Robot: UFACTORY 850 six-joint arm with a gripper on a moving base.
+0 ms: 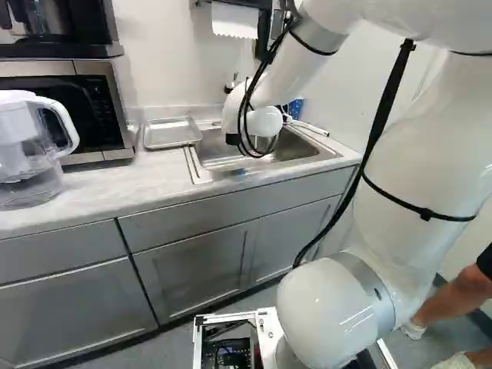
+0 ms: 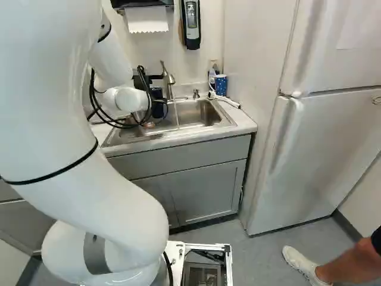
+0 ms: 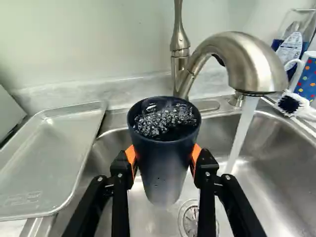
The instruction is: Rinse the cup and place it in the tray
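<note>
In the right base view my gripper [image 2: 153, 77] is over the sink [image 2: 208, 124], partly hidden by the wrist and cables. The wrist view shows the gripper [image 3: 164, 160] shut on the dark blue cup [image 3: 165, 170], an orange pad on each side. The cup stands upright above the basin, nearly full of bubbly water. From the faucet [image 3: 242, 59] a stream of water [image 3: 241, 133] falls beside the cup, not into it. The metal tray [image 3: 47, 160] lies on the counter beside the sink, with nothing on it.
Behind the sink's far corner stand a dotted blue mug [image 3: 307, 81] and a brush [image 3: 291, 104]. A microwave [image 1: 96, 111] and a water pitcher [image 1: 31, 150] are on the counter. A fridge [image 2: 321, 149] stands right of the sink; a person's leg [image 2: 351, 265] shows near the base.
</note>
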